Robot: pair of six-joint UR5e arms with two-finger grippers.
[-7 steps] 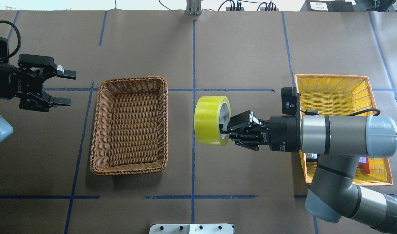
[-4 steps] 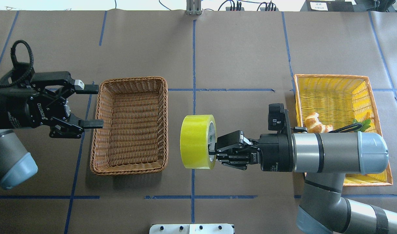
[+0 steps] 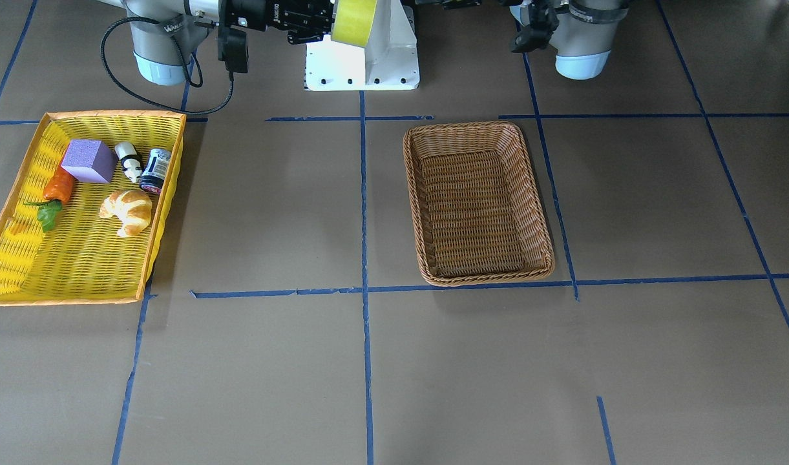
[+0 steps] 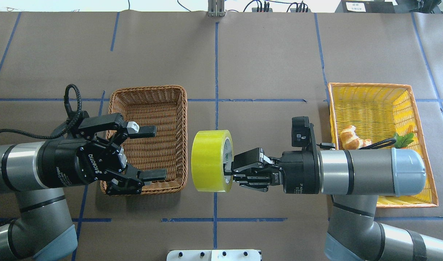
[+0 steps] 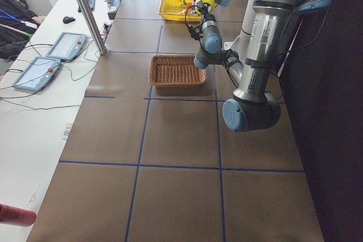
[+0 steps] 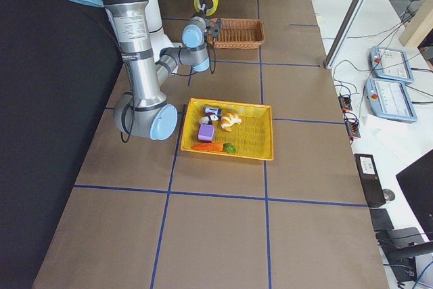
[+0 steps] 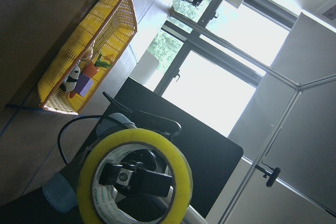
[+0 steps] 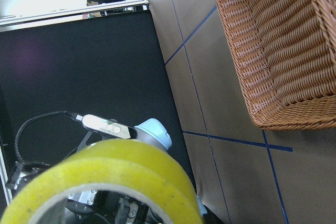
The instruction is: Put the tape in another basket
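Note:
The yellow-green tape roll (image 4: 208, 161) hangs in the air, on edge, just right of the brown wicker basket (image 4: 148, 88). My right gripper (image 4: 228, 169) is shut on the roll's rim, with one finger inside the white core. My left gripper (image 4: 160, 151) is open and empty above the basket's near right part, facing the roll with a small gap between them. The left wrist view shows the tape (image 7: 134, 179) face on. The right wrist view shows the tape (image 8: 105, 177) and the basket (image 8: 283, 51). The front view shows the tape (image 3: 354, 19) and the empty basket (image 3: 475, 126).
A yellow, orange-rimmed mesh basket (image 4: 370, 90) stands at the right and holds a croissant (image 4: 350, 136), a purple block (image 3: 89, 160), a carrot (image 3: 58, 186), a can and a small panda figure. The white base plate (image 3: 362, 64) is at the near edge.
My right gripper has carried the tape left and nearer to the robot. My left arm has swung right, so its open gripper is now over the wicker basket, facing the roll.

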